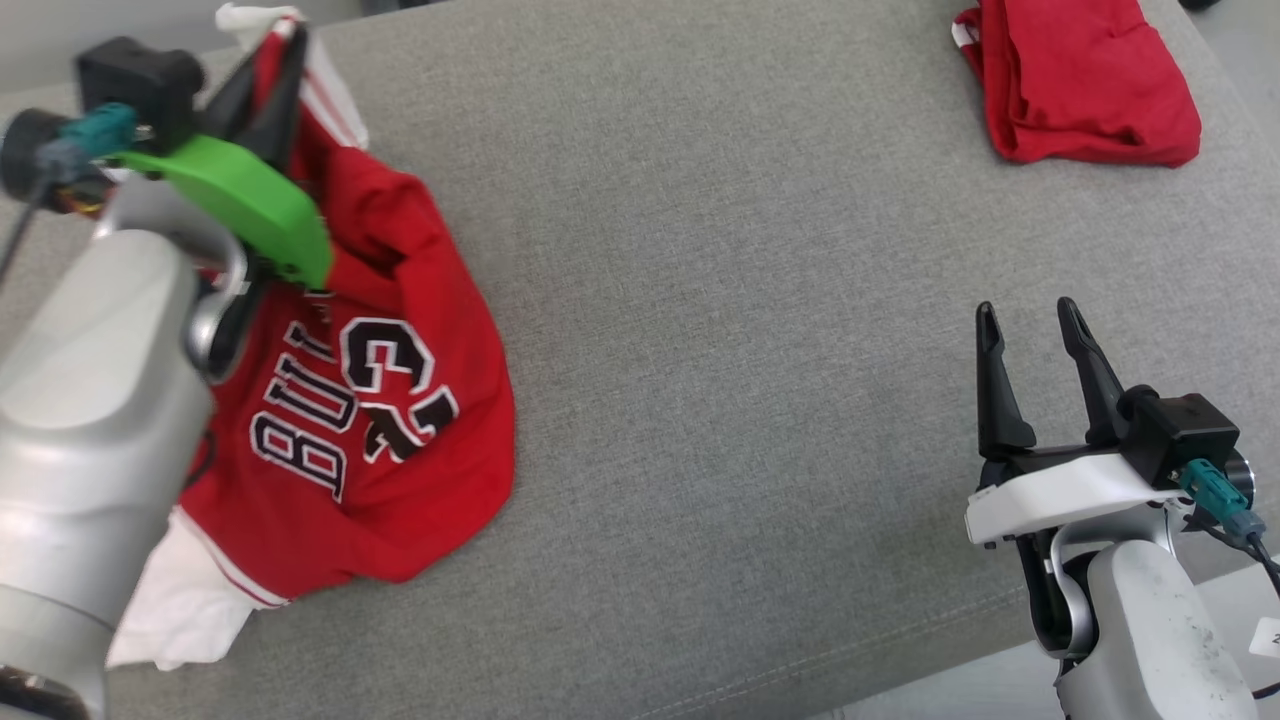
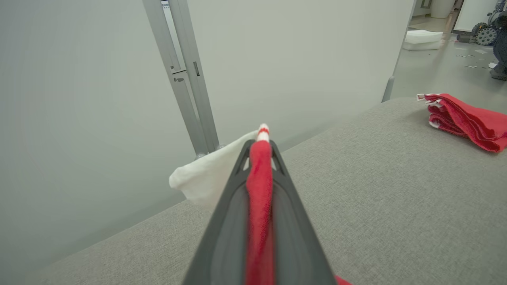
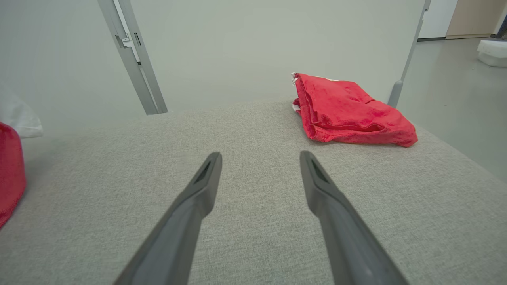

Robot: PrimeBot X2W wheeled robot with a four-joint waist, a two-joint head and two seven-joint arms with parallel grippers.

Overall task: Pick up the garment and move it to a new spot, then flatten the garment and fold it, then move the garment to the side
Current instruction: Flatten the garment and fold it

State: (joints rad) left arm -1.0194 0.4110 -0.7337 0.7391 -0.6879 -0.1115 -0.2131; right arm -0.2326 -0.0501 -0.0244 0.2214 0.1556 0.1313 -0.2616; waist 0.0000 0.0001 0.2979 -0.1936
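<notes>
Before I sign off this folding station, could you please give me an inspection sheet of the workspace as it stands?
Surface: grey woven fabric surface, flat, no stains seen.
Job's things: red jersey with white sleeves and black-and-white lettering, crumpled at the left, one edge raised in the left grip.
Clutter: folded red cloth garment at the far right corner.
Grippers: left gripper, jaws shut on the jersey; right gripper, jaws open, empty, over bare fabric.
Cables: teal-plugged dark cable at the right wrist; teal plug at the left wrist.
Surroundings: pale wall panel, grey metal post, grey floor with a white foam block.
</notes>
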